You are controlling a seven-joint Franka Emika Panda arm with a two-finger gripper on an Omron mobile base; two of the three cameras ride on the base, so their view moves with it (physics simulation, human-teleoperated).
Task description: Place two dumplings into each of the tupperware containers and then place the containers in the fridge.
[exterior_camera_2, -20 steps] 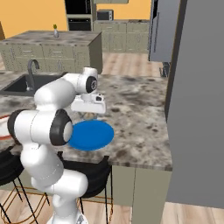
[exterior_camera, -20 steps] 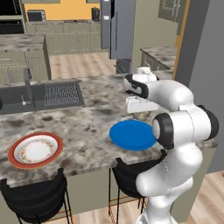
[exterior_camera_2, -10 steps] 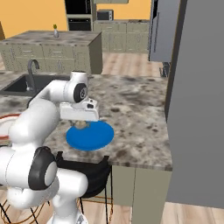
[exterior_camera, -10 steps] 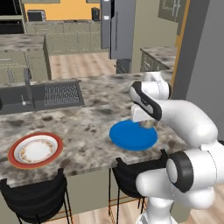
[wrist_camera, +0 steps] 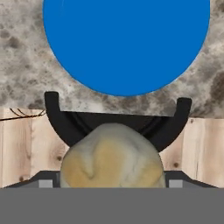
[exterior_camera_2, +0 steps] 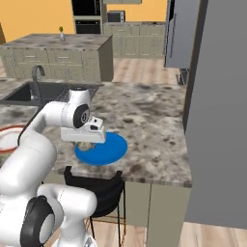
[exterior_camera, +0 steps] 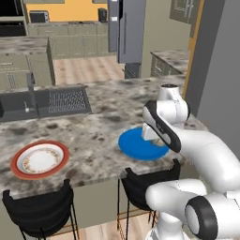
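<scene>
Dumpling (wrist_camera: 112,156) sits between my fingers, close under the hand camera, pale tan and crinkled — my gripper (exterior_camera_2: 86,143) holds it with the jaws standing wide around its bulk. In the right base view a small tan lump shows just below the hand, which agrees. The step in hand, as I judge it, is the carrying of one dumpling toward a container. The hand hangs over the near edge of the counter (exterior_camera: 98,136), above the rim of the blue disc (exterior_camera: 139,144); the hand camera looks down on that disc, on the counter edge, and on a black stool (wrist_camera: 117,120) with wooden floor beneath. The blue disc is flat and round, not one of the trays, so I take it as no place for a drop. The next move calls for finding a tray, bringing the hand over its open middle, lowering, and only then parting the jaws — a release here would risk the dumpling going over the edge to the floor. My arm rises from the base, bends sharply at the elbow and reaches forward with the hand pointing down. A plate (exterior_camera: 40,159) with a red rim lies well apart, toward the sink (exterior_camera: 44,101). The fridge (exterior_camera_2: 219,111) stands across the floor beyond the counter.
</scene>
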